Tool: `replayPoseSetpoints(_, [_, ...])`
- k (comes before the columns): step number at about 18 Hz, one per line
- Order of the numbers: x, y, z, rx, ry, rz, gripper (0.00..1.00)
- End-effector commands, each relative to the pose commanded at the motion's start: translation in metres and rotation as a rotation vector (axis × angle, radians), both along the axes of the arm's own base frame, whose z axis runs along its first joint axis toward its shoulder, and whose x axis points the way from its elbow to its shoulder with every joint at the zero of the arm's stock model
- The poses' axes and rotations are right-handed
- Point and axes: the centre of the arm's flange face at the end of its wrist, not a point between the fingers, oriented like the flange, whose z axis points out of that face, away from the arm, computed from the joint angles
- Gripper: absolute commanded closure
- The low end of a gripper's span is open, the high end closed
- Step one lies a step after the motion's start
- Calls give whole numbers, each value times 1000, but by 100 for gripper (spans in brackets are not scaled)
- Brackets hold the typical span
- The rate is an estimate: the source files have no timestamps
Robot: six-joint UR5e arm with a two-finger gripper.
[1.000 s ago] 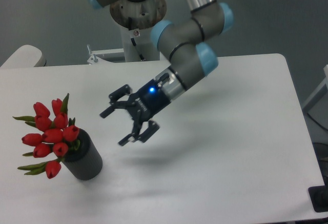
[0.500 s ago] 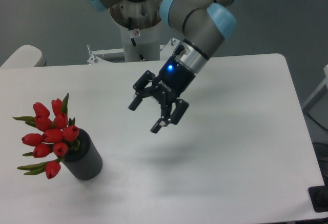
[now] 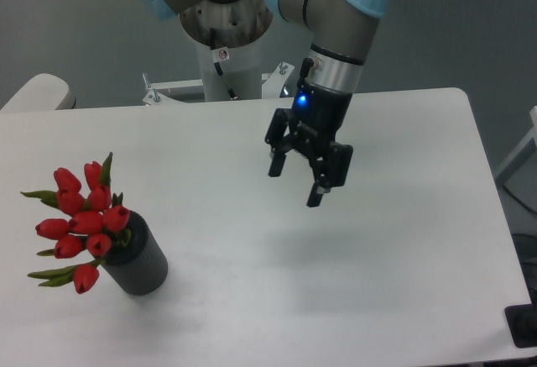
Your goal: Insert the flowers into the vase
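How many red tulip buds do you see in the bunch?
10 buds are visible in the flowers, all clustered above and left of the vase near the table's left edge; the lowest hangs beside the vase. Others may be hidden behind these.

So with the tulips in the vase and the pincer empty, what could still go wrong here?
The flowers lean out over the left side of the vase, so the bunch may be top-heavy and could tip it or slide out. The vase also stands near the front left of the table, so a tip could carry it toward the edge. The pincer hangs open, well to the right, so a knock looks unlikely.
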Motion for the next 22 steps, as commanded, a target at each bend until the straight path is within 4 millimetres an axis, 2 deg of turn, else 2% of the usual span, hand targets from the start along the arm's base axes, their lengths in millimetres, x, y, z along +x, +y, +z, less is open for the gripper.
replayPoseSetpoints(1, [-5, 1, 10, -17, 27, 10, 0])
replayPoseSetpoints(7, [-5, 1, 14, -35, 38, 18, 0])
replayPoseSetpoints(10, [0, 8, 17, -40, 51, 7, 0])
replayPoseSetpoints(11, [7, 16, 14, -59, 59, -4, 0])
replayPoseSetpoints(13, [9, 18, 16, -61, 66, -10, 0])
replayPoseSetpoints(22, [9, 14, 13, -69, 63, -3, 0])
